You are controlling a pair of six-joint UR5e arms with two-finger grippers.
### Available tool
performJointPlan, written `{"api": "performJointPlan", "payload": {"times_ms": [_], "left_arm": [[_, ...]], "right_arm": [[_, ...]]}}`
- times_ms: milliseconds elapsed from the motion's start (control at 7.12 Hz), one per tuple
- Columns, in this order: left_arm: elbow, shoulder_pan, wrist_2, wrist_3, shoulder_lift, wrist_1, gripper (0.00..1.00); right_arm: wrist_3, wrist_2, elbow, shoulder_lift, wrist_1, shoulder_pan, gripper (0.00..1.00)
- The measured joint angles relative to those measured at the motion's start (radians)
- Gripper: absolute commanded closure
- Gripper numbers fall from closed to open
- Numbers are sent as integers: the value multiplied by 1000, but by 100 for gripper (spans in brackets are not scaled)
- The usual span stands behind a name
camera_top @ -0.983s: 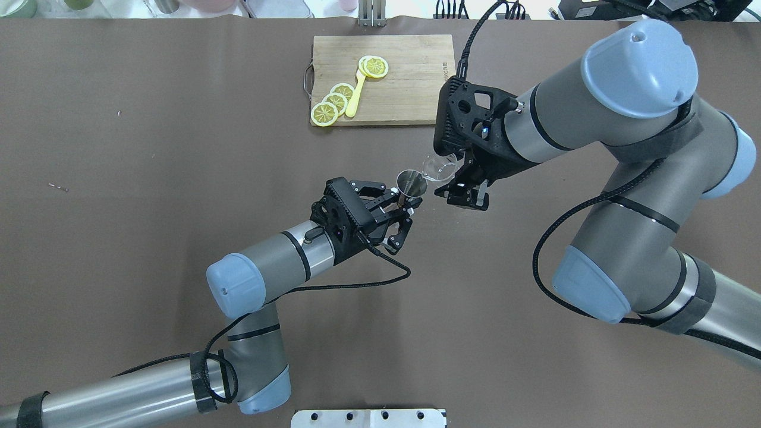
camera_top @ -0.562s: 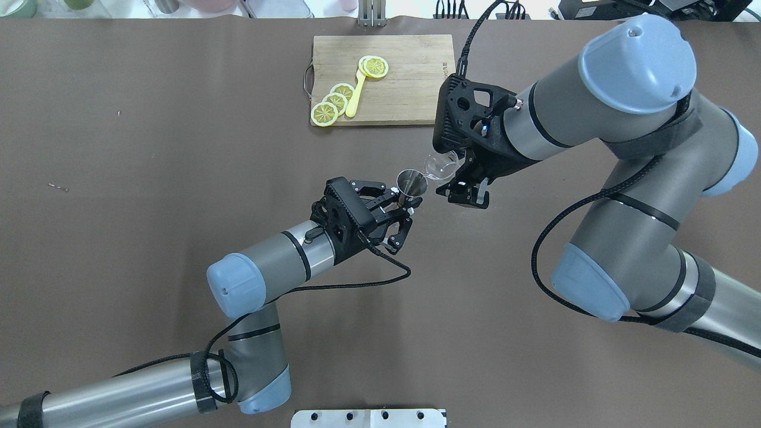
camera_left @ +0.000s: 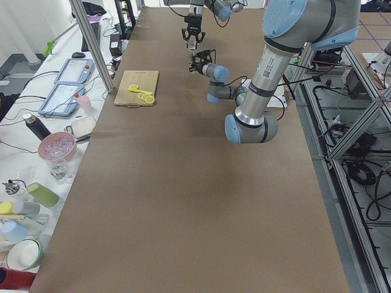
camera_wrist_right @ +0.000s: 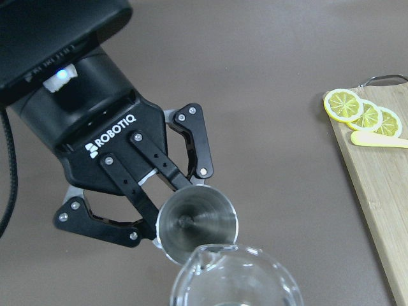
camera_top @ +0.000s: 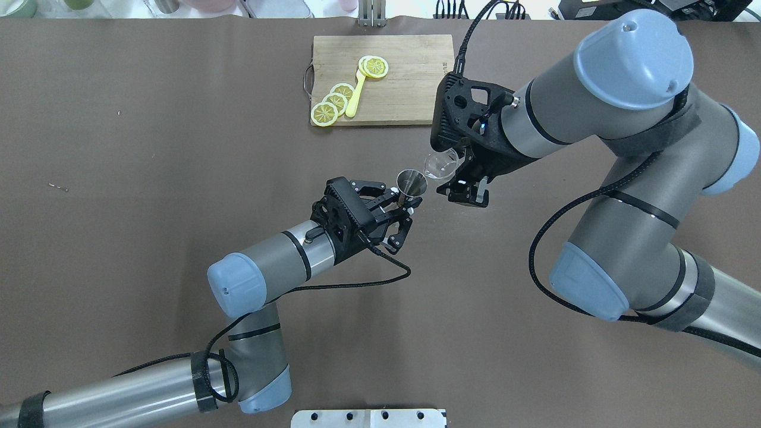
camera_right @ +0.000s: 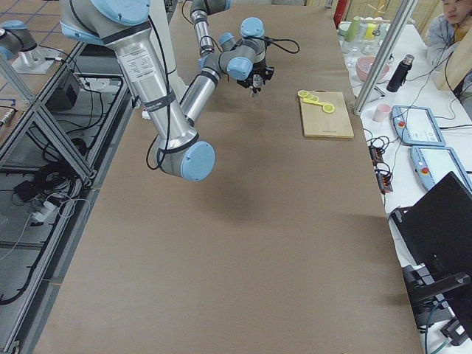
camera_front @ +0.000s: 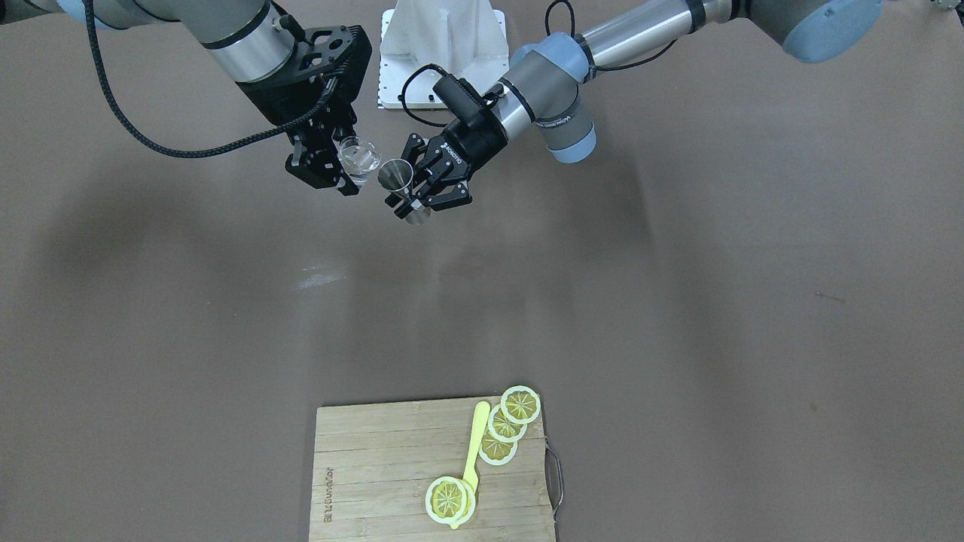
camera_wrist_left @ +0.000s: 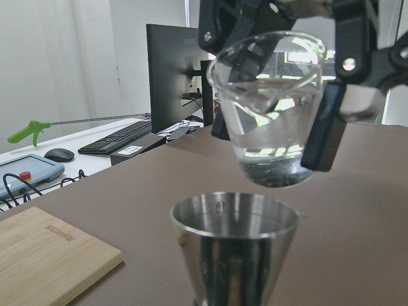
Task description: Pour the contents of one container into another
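brown table [camera_top: 148, 148] with a wooden cutting board [camera_top: 410, 77] (far side)

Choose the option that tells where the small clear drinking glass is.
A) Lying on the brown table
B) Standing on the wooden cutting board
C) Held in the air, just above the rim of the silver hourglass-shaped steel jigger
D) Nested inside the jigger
C: the small clear drinking glass, held by the right gripper, hangs just above the open rim of the silver hourglass-shaped steel jigger, which the left gripper holds off the table.
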Motion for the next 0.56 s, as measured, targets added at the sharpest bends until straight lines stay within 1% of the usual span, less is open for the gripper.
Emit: {"api": "performJointPlan", "payload": {"times_ms": [562], "left_arm": [[1, -1, 0, 0, 0, 0, 100]], "right_arm": [[-1, -13, 4, 18, -42, -1, 100]]}}
